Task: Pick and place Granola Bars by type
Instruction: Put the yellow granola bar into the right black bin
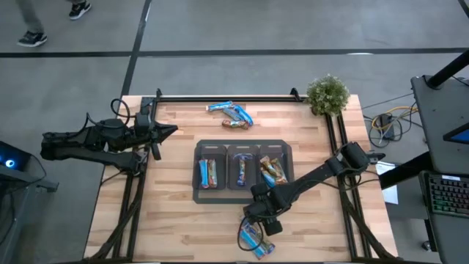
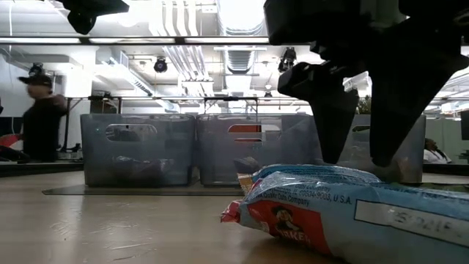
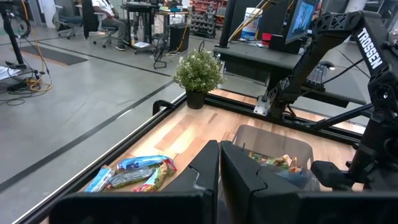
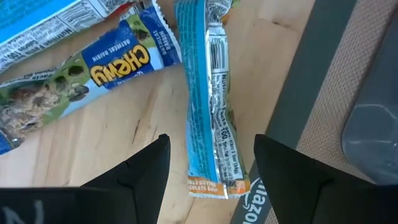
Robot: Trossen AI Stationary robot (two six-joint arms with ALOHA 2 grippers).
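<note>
A dark three-compartment tray (image 1: 196, 192) sits mid-table and holds bars: light blue (image 1: 209, 173), dark blue (image 1: 242, 169) and orange-brown (image 1: 271, 173). A few loose bars (image 1: 256, 240) lie flat by the near edge, and another small pile (image 1: 231, 114) lies by the far edge. My right gripper (image 4: 211, 177) is open just above the near pile. Its fingers stand on either side of a light-blue bar (image 4: 211, 106) without touching it, and a dark-blue "Chewy" bar (image 4: 93, 74) lies beside that bar. My left gripper (image 3: 219, 171) is shut and hovers over the table's left edge.
A small potted plant (image 1: 327, 94) stands at the far right corner. A black rail (image 1: 227, 97) runs along the far edge. The tray's dark base (image 4: 336, 87) lies close beside the light-blue bar. A person (image 2: 40, 117) walks in the room behind the table.
</note>
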